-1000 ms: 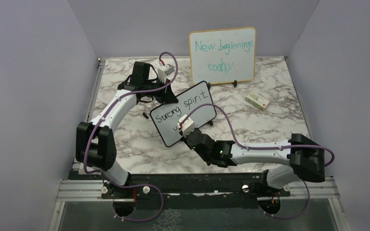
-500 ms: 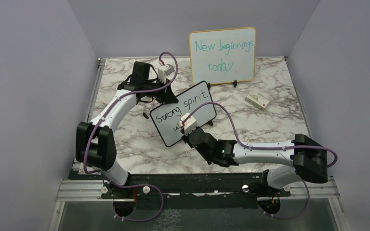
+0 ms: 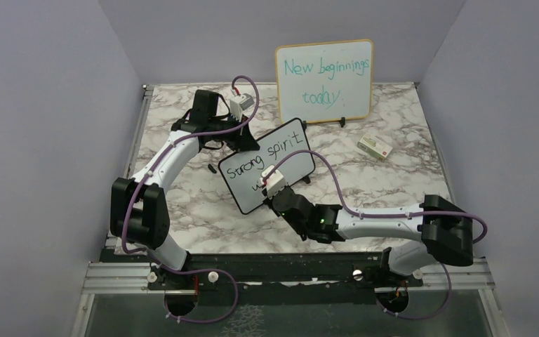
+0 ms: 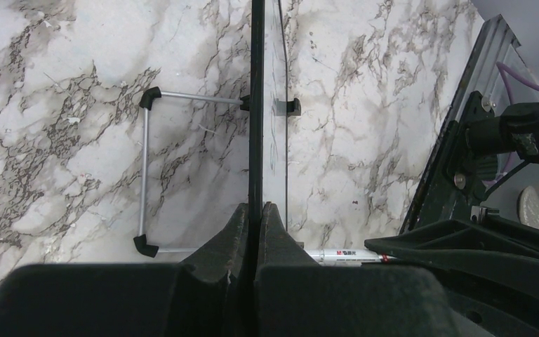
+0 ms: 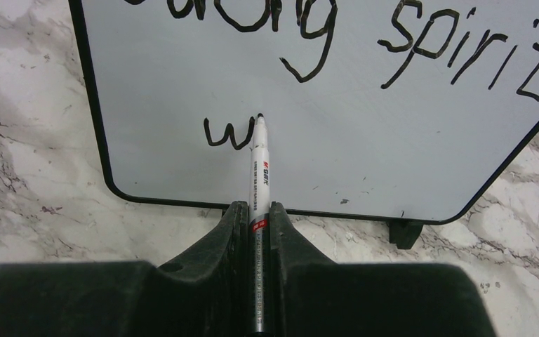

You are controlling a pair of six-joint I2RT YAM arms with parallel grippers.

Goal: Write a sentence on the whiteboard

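The whiteboard (image 3: 253, 168) stands tilted on the marble table, with a thin black frame and black handwriting reading "Strong spirit" and a "w" below. My left gripper (image 3: 242, 140) is shut on its top edge; the left wrist view sees the whiteboard (image 4: 256, 105) edge-on between the closed fingers of that gripper (image 4: 256, 207). My right gripper (image 5: 256, 207) is shut on a white marker (image 5: 259, 168). The marker's black tip touches the whiteboard (image 5: 365, 140) just right of the "w". From above, the right gripper (image 3: 270, 193) sits at the board's lower edge.
A larger wood-framed board (image 3: 325, 81) with teal writing stands at the back of the table. A small box (image 3: 375, 147) lies to the right of the whiteboard. The whiteboard's wire stand (image 4: 144, 175) rests on the table behind it. Purple walls close in three sides.
The right gripper with the marker shifted slightly up and right, then came back down near the "w". The left arm and the whiteboard have not moved.
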